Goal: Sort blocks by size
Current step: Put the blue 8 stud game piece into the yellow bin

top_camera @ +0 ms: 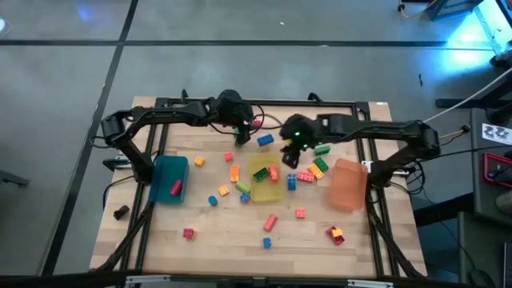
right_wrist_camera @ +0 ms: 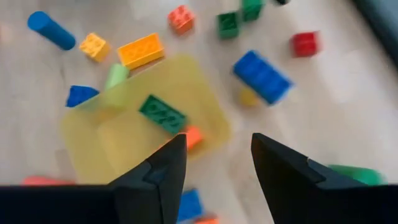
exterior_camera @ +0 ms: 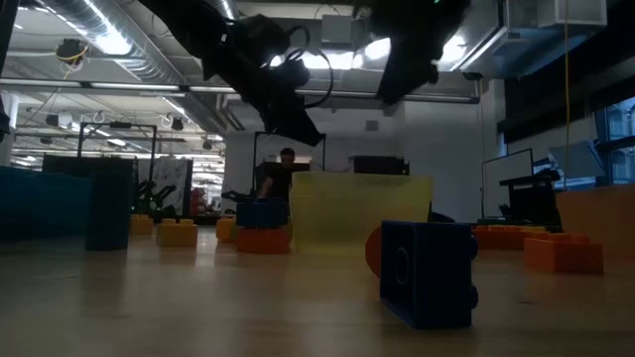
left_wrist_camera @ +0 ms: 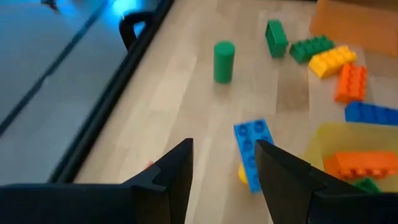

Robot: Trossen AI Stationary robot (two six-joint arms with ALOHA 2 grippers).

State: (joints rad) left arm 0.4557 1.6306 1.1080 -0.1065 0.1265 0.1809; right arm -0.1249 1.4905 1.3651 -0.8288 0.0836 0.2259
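Many coloured blocks lie scattered on the wooden table [top_camera: 232,240]. A yellow bin [top_camera: 264,188] in the middle holds a green block [right_wrist_camera: 163,113] and an orange one [right_wrist_camera: 194,135]. My right gripper [right_wrist_camera: 217,168] hangs open above the bin's far right corner [top_camera: 293,157], with nothing between its fingers. My left gripper [left_wrist_camera: 224,180] stands open above the table at the far middle [top_camera: 240,138], also with nothing between its fingers. A long blue block [left_wrist_camera: 252,152] rests on top of a small yellow piece just beyond its fingertips [top_camera: 265,141]. A green cylinder [left_wrist_camera: 224,61] stands upright farther off.
A blue bin [top_camera: 170,178] on the left holds a red block [top_camera: 176,188]. An orange bin [top_camera: 349,184] stands on the right. Green, yellow, orange and blue blocks [top_camera: 318,166] cluster between the yellow and orange bins. Loose blocks dot the near half [top_camera: 270,222]. A person [exterior_camera: 283,174] shows far behind the table.
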